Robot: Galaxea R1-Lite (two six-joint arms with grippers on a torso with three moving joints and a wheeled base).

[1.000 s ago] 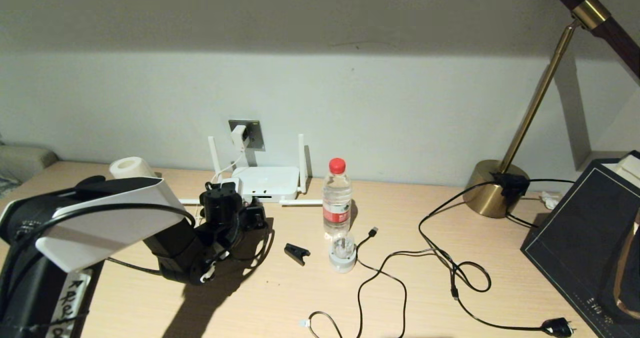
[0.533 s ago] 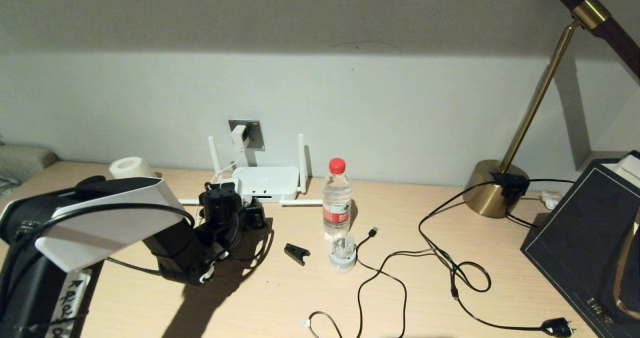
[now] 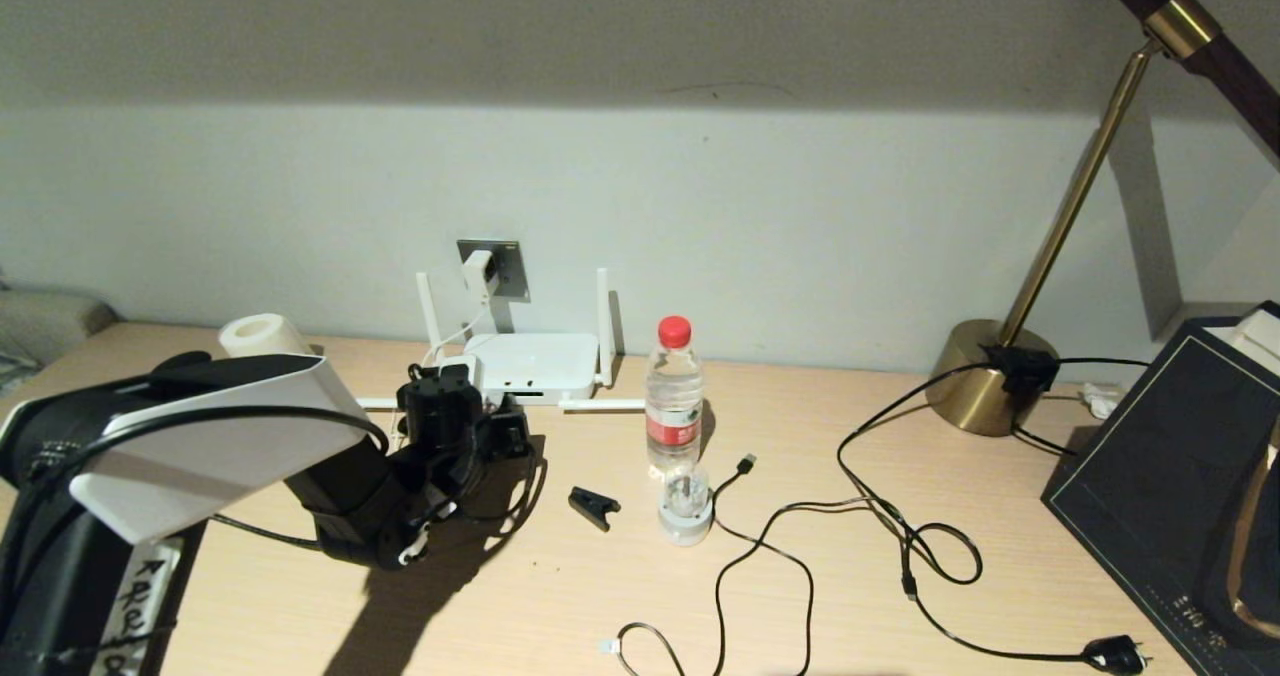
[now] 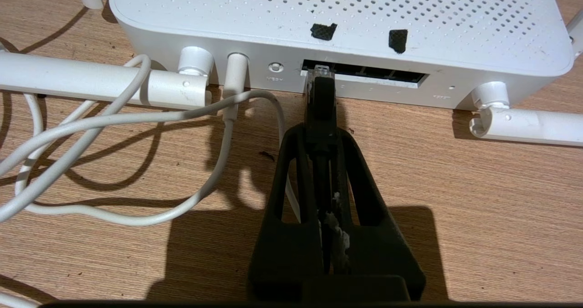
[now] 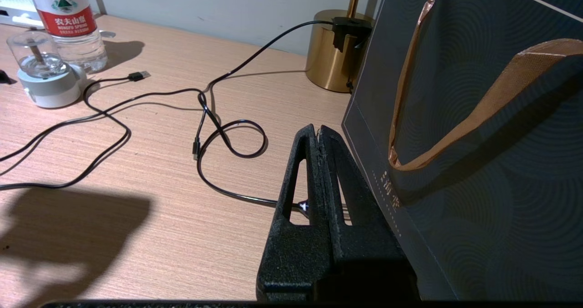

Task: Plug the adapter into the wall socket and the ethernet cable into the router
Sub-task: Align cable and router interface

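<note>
The bench (image 3: 560,596) runs along a pale wall, with a dark bag (image 3: 1170,476) at its right end and a brass lamp (image 3: 990,386) beside it. The router (image 3: 535,364) lies flat against the wall below the socket (image 3: 505,266), where the adapter (image 3: 477,271) sits plugged in, its white cord (image 4: 136,121) trailing down to the router's front edge. A bottle (image 3: 673,396) stands right of the router. The left tool (image 4: 321,130) sits low just in front of the router, clamped on the cable (image 4: 321,98), whose clear tip is at the mouth of the leftmost port. The right tool (image 5: 319,137) hangs beside the bag, fingers pressed together and holding nothing.
</note>
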